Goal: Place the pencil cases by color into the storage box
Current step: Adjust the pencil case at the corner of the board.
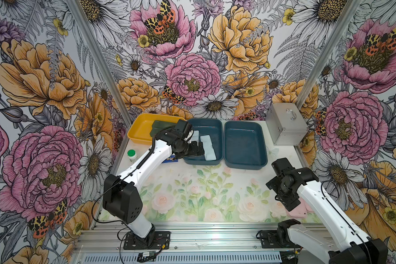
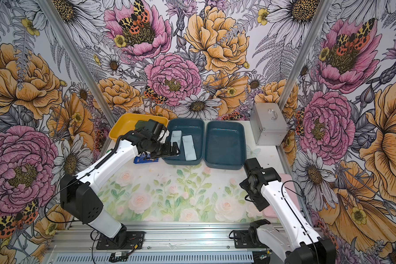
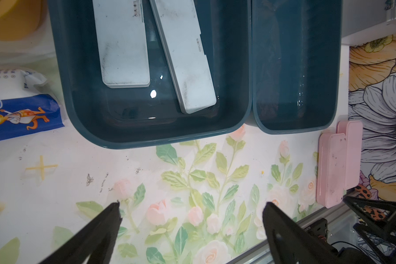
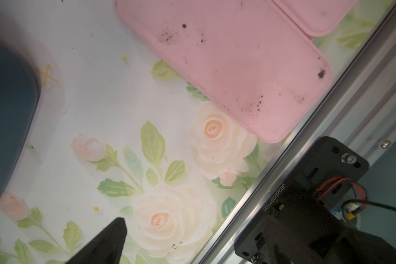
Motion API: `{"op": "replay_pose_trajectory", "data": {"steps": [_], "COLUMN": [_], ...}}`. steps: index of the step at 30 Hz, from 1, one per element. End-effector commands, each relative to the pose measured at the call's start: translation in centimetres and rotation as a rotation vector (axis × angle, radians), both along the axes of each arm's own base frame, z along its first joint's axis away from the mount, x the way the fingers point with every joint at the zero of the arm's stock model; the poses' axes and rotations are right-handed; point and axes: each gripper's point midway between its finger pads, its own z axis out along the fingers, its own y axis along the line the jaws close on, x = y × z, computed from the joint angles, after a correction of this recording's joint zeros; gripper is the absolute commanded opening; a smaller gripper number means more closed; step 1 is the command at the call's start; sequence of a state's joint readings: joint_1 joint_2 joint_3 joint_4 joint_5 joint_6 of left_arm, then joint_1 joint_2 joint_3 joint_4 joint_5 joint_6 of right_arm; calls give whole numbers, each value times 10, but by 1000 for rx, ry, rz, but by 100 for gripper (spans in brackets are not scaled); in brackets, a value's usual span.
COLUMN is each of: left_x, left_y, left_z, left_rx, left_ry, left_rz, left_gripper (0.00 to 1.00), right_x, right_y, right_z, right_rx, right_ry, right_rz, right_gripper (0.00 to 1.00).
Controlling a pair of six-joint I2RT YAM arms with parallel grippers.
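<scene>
Your left gripper [image 3: 191, 205] hangs wide open and empty over the left rim of the middle teal tray [image 1: 215, 123], at the centre of both top views. In that tray two pale blue pencil cases [image 3: 121, 43] [image 3: 188, 59] lie flat side by side, one of them aslant. Your right gripper [image 1: 289, 204] is also spread open and holds nothing. It sits at the lower right of a top view, just beside the two pink pencil cases [image 3: 329, 169] [image 3: 352, 148]. These lie staggered and touching on the table [image 1: 192, 196], near its right edge. A dark green pencil case [image 1: 162, 125] shows in the yellow tray [image 1: 138, 129], partly hidden by the left arm [image 1: 151, 157].
</scene>
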State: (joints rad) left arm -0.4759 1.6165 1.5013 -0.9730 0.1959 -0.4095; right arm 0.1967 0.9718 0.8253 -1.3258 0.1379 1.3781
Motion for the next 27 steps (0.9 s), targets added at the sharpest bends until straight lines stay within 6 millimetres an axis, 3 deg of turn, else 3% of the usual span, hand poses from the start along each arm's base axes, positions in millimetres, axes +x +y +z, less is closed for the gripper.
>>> {"op": "replay_pose_trajectory", "data": {"steps": [1, 4, 14, 27], "left_x": [3, 2, 8, 12], "left_y": [-7, -4, 9, 21], "left_z": [11, 6, 1, -7], "left_rx": [-29, -28, -40, -43], "left_ry": [-50, -45, -38, -24], "left_rz": [-44, -43, -20, 10], "left_gripper": [99, 99, 99, 99], "right_x": [10, 16, 46, 56], "right_y": [-13, -17, -56, -113], "right_z": [-3, -12, -13, -29], "right_rx": [-12, 12, -22, -1], "right_ry": [-107, -103, -19, 59], "right_rz": [-189, -204, -199, -293], "right_gripper": [96, 96, 96, 96]}}
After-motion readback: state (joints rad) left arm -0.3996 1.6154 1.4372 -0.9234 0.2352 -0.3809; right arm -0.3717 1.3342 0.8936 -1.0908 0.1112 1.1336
